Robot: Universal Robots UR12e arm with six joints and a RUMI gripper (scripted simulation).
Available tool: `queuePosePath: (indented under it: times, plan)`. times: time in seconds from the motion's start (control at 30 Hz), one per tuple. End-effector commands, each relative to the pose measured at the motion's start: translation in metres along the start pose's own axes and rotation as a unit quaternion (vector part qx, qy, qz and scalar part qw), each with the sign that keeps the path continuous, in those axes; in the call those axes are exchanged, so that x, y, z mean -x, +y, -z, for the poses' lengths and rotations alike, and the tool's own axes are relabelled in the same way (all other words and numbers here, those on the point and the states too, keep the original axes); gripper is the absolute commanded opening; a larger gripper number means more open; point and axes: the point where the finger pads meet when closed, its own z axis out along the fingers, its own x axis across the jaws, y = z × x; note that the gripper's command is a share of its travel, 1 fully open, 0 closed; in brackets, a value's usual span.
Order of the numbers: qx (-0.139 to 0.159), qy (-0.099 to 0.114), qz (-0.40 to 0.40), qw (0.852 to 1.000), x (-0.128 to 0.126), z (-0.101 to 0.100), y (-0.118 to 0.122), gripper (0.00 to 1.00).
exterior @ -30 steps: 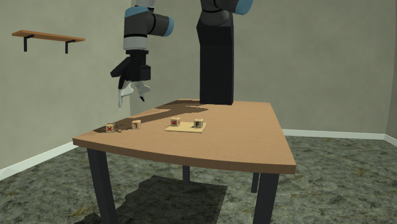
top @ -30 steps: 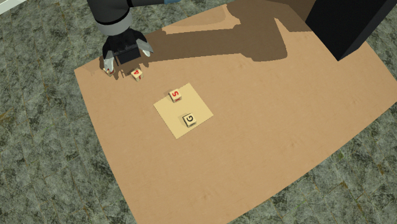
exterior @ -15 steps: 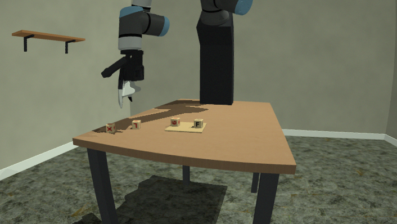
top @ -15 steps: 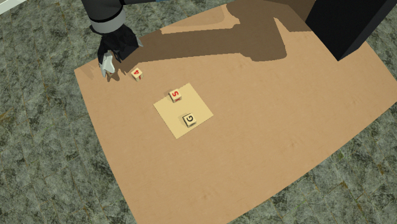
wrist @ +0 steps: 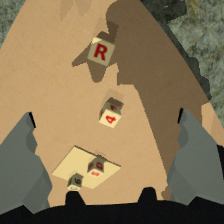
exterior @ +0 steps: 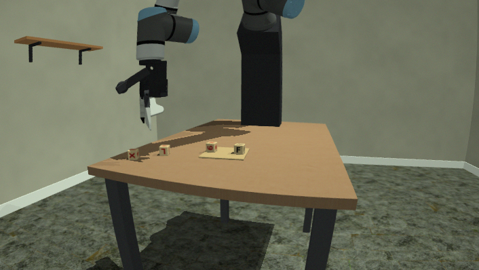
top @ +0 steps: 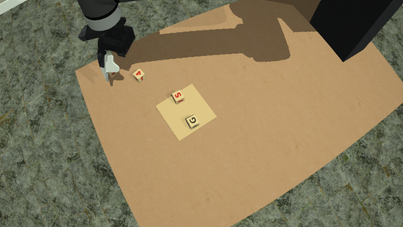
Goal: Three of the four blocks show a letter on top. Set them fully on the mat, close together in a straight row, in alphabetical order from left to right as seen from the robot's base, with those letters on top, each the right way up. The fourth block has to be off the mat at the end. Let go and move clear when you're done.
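Grey-green walls and a mottled stone floor surround your wooden table (exterior: pixel 271 169), with a small shelf (exterior: pixel 58 43) high on the left wall. Your gripper (exterior: pixel 146 117) hangs well above the table's left corner, its jaws spread wide with nothing between them.

Below it, farthest left, you have the R block (wrist: pixel 100 51), near the table's corner and partly hidden by a finger in the top view. Near it to the right sits the 4 block (top: pixel 138 75), also off the mat and on bare wood at the edge of the arm's shadow.

Further right, the pale square mat (top: pixel 200 109) carries two blocks. The S block (top: pixel 177 97) stands close to the mat's far-left edge, red letter on top. The G block (top: pixel 192 121) sits nearer the mat's middle, black letter on top, apart from the S block.
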Motion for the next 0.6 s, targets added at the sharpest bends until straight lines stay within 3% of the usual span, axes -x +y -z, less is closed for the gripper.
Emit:
queuePosePath:
  times: [0.0,0.23,0.5,0.57]
  plan:
    - [0.002,-0.001,0.041,0.999,0.001,0.001,-0.004,1.00]
    - [0.002,-0.001,0.152,0.988,0.003,0.002,-0.014,1.00]
    - [0.002,-0.001,0.264,0.965,0.004,0.003,-0.024,1.00]
    - [0.002,-0.001,0.264,0.965,0.004,0.003,-0.024,1.00]
